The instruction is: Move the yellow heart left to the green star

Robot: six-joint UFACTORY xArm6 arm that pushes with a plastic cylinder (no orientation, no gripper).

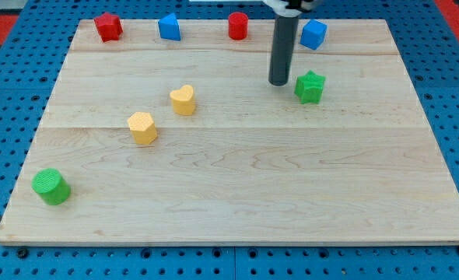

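Observation:
The yellow heart (183,99) lies left of the board's middle. The green star (310,86) lies at the upper right. My tip (279,82) rests on the board just left of the green star, a small gap between them, and far to the right of the yellow heart. The dark rod rises from the tip to the view's top edge.
A yellow hexagon-like block (142,127) lies below-left of the heart. A green cylinder (51,186) sits near the bottom left corner. Along the top edge stand a red block (108,26), a blue block (169,27), a red cylinder (238,25) and a blue cube (313,33). The wooden board (237,202) ends at blue pegboard.

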